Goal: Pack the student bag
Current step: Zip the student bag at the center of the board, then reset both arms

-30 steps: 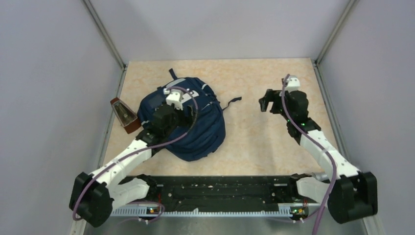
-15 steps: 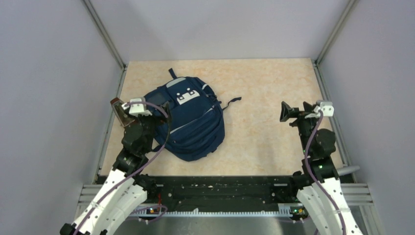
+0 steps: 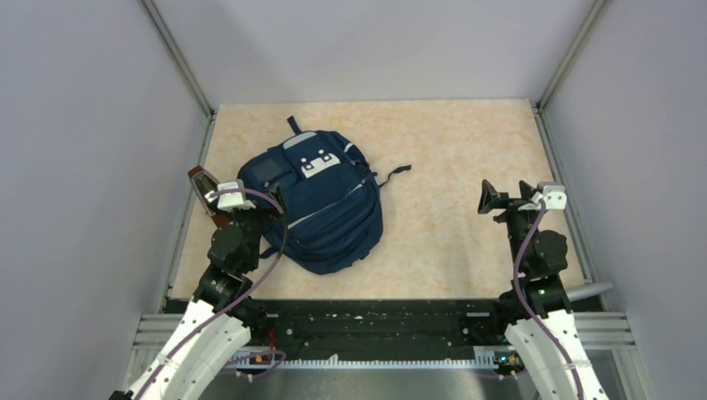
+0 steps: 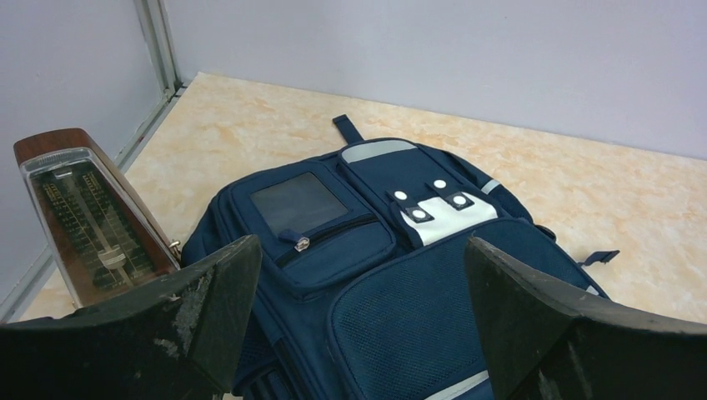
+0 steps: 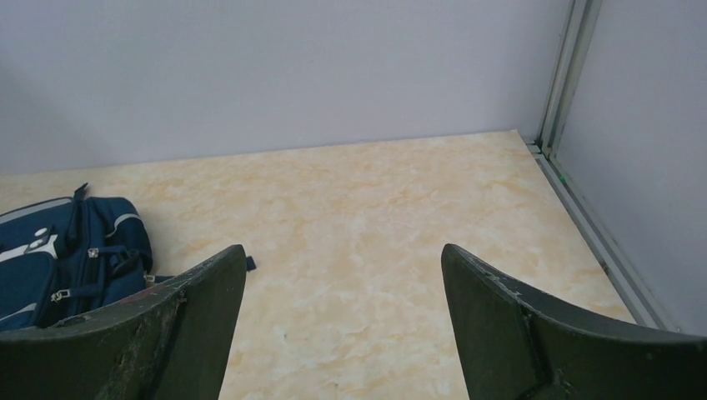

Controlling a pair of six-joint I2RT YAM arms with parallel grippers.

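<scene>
Navy fabric student bag (image 3: pixel 315 204) lies flat just ahead of the left claw (image 4: pixel 363 267), its length running away from it. That nearer claw gapes wide, holding nothing. The right claw (image 3: pixel 504 198), also spread and empty, sits well apart, with the bag to its left.

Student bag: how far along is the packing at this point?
Done: nothing that shows. The student bag lies flat on the table, its front pockets apparently zipped. In hand: nothing. The left gripper and right gripper are both open and empty, the left one facing the bag. Left: the wooden metronome stands outside, beside the bag, so packing it, if it belongs inside, appears not yet started.
</scene>
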